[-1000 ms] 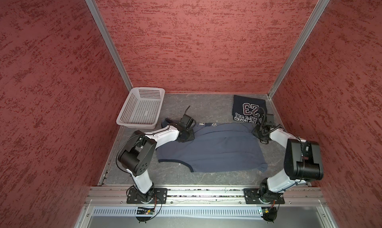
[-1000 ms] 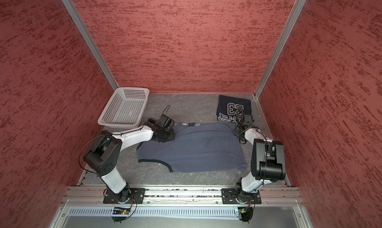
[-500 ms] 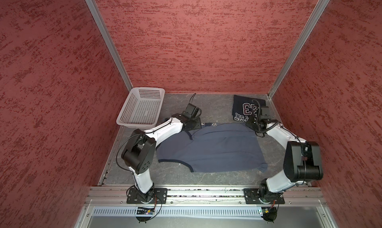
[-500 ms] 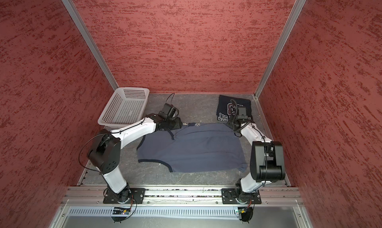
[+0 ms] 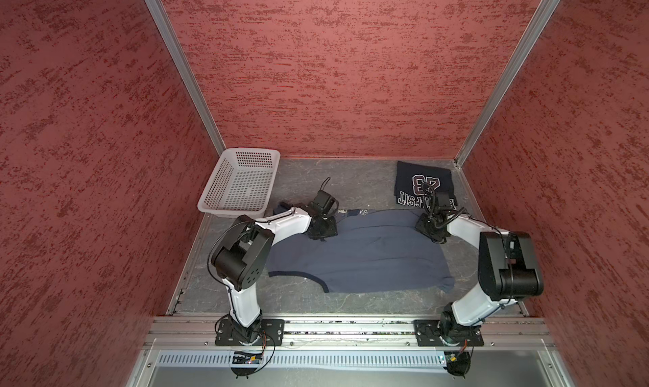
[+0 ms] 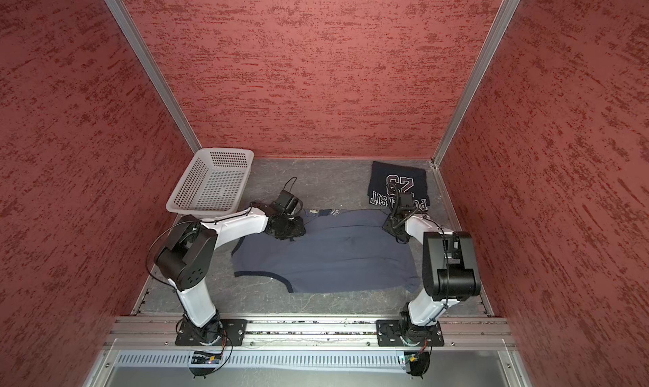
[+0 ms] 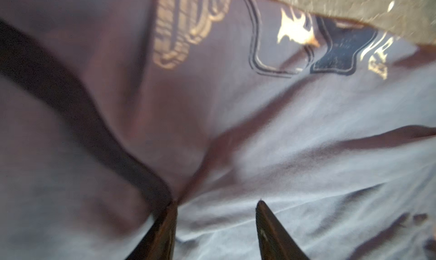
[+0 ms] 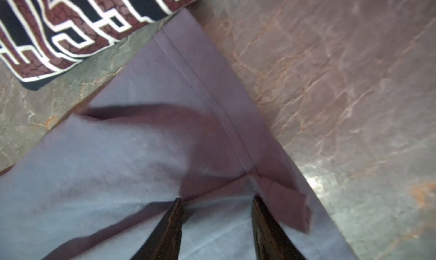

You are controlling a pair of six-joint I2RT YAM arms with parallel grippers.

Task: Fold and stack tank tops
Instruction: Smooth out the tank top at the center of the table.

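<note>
Grey marbled tabletop (image 5: pixel 351 185) bears white basket (image 5: pixel 251 152); folded navy top (image 5: pixel 409 178); spread slate top (image 5: pixel 358 259).

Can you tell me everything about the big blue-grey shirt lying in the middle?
The blue-grey tank top is thin, soft-looking cloth with dark navy trim and a pale and navy print peeking out at its far edge. It lies spread flat and a little wrinkled on the grey table, seemingly folded over once. The left gripper and right gripper rest on its far half, jaws apart. A strip of table separates it from the folded navy tank top.
</note>
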